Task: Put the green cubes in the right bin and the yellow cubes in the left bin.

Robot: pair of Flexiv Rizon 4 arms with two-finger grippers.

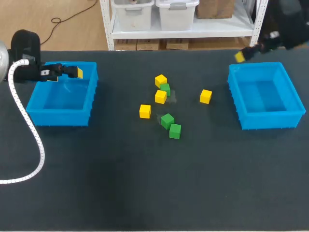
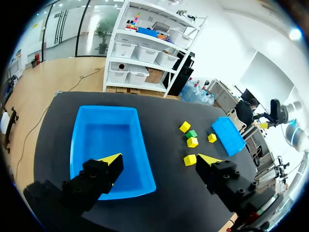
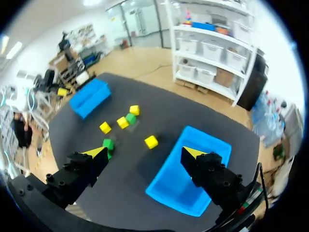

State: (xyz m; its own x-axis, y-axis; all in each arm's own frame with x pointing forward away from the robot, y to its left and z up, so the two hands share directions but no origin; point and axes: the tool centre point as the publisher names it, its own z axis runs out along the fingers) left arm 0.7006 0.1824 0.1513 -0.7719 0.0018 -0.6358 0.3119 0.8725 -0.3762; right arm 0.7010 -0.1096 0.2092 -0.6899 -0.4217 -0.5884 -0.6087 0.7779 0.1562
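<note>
Several yellow cubes [image 1: 160,96] and three green cubes [image 1: 167,121] lie loose in the middle of the black table. The left blue bin [image 1: 63,104] and the right blue bin [image 1: 265,96] both hold nothing. My left gripper [image 1: 72,71] hangs open over the back edge of the left bin [image 2: 108,140], fingers wide apart around empty air [image 2: 159,162]. My right gripper [image 1: 245,53] is open above the back left corner of the right bin [image 3: 190,174], holding nothing [image 3: 145,153]. One yellow cube [image 1: 205,96] lies apart, closer to the right bin.
The cubes cluster between the bins, with one green cube [image 1: 165,88] wedged between two yellow ones. Another yellow cube [image 1: 145,111] lies to the cluster's left. A white cable hose [image 1: 29,130] trails from my left arm across the table's left side.
</note>
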